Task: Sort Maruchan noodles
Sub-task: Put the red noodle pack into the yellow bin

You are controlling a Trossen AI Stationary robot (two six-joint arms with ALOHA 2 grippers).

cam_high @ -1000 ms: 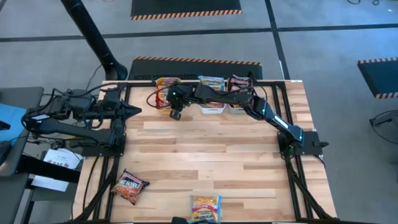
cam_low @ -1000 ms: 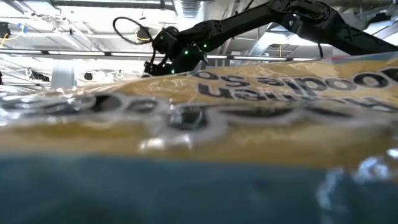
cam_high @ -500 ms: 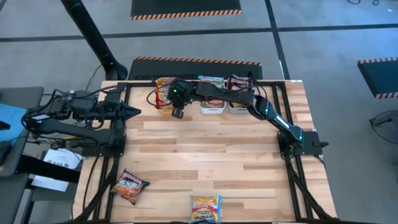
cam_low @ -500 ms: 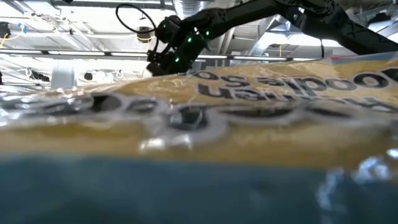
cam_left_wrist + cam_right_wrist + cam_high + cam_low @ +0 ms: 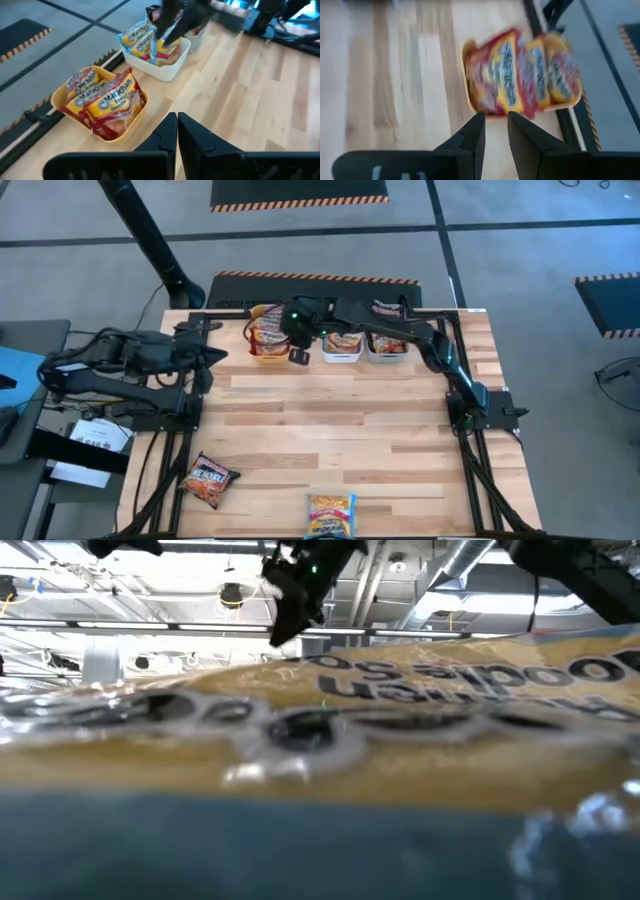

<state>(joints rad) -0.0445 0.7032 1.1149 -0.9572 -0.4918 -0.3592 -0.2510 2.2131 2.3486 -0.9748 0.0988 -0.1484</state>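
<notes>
R gripper at 12 o'clock beside orange bin, fingers slightly apart, empty | L gripper at 9, closed | 2 Maruchan packets loose at 6–7 | risk: low cam prob. blocked, long reach may nudge the bin.

I count three bins in a row at the far edge of my table: one orange bin, one white bin, one grey bin, each holding several noodle packets I cannot number exactly. Two loose packets lie at the near edge, one dark red packet and one yellow packet.
</notes>
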